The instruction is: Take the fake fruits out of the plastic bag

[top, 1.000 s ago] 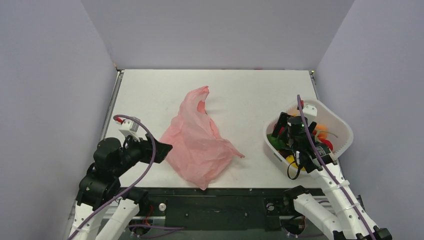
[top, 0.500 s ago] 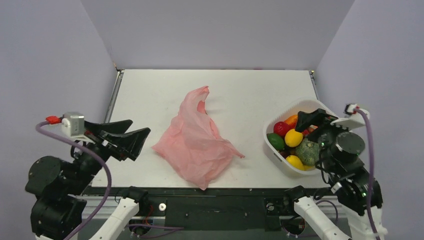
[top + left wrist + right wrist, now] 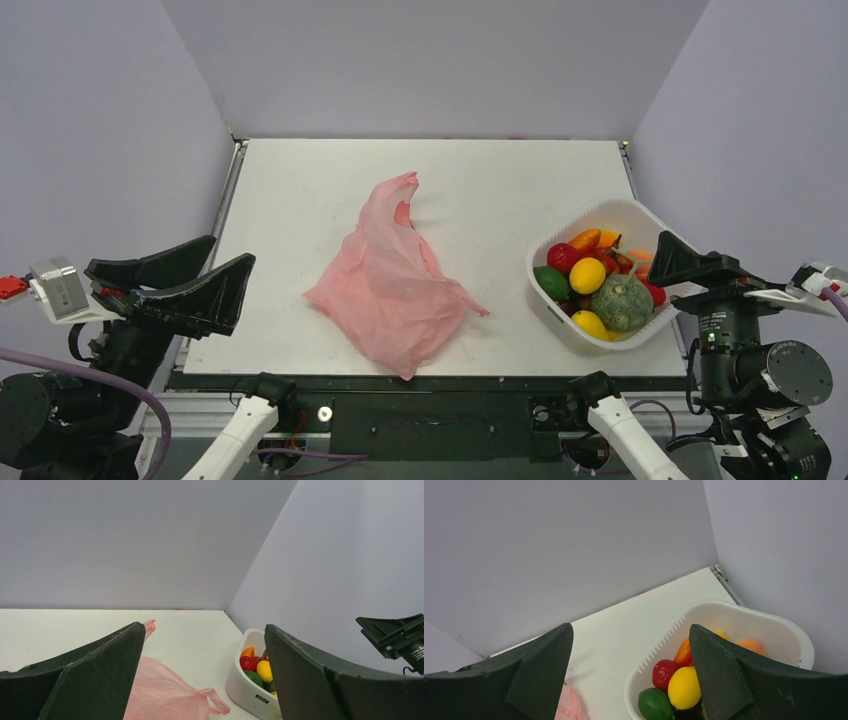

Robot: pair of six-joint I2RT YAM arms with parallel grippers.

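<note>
Left pincer [image 3: 232,252], right pincer [image 3: 630,630] agape; plastic bag [image 3: 395,285] lengthwise near-to-far, narrow end far.

- Your left claw [image 3: 225,262] sits high, far out to the left, jaws spread wide.
- Your right claw [image 3: 672,262] sits high, far right, jaws equally wide.

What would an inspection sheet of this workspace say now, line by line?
Surface: white table, no spills seen.
Job's things: pink plastic bag lies crumpled mid-table, its inside hidden; fake fruits sit in the white basket at the right.
Clutter: nothing seen.
Grippers: left gripper open, empty, at the near left edge; right gripper open, empty, near the basket.
Cables: purple cable at the left arm; second purple cable at the far right.
Surroundings: plain lilac walls on three sides.
</note>
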